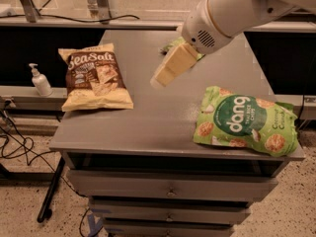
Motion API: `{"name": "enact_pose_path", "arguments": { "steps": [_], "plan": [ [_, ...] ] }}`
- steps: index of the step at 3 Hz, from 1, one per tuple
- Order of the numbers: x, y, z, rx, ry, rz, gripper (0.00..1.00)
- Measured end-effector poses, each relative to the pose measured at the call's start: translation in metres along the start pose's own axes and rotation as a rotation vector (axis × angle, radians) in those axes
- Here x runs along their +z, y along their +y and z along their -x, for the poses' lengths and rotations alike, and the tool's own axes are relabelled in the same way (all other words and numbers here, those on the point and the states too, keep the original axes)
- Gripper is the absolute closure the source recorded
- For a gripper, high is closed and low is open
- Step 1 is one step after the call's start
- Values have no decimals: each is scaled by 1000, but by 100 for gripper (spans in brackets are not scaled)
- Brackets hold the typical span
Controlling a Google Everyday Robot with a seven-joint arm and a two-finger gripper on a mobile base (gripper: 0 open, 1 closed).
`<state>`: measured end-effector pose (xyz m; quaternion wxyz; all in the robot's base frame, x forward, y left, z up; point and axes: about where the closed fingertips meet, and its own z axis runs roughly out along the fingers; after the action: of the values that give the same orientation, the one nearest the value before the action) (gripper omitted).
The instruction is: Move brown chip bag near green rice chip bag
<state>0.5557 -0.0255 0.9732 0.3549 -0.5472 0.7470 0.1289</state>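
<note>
The brown chip bag [94,78], dark brown with "Sea Salt" lettering and pale yellow edges, lies flat at the left of the grey cabinet top [148,122]. The green rice chip bag [244,122], bright green with "dang" in a dark circle, lies at the front right corner. My gripper [157,81], cream-coloured on a white arm [232,11], hangs over the middle of the top. It points down and left, holds nothing that I can see, and is well apart from both bags.
A smaller green bag [170,44] lies at the back of the top, mostly hidden behind my arm. A soap dispenser [40,80] stands on a ledge left of the cabinet. Drawers [170,189] sit below the top. Cables [19,147] lie on the floor at the left.
</note>
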Motion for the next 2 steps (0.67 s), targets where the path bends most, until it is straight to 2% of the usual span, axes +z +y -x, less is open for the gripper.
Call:
{"name": "enact_pose_path", "arguments": {
  "steps": [1,2],
  "plan": [
    [37,4,21,46,-82,12,0],
    [95,6,48,108,-160,39,0]
  ]
}}
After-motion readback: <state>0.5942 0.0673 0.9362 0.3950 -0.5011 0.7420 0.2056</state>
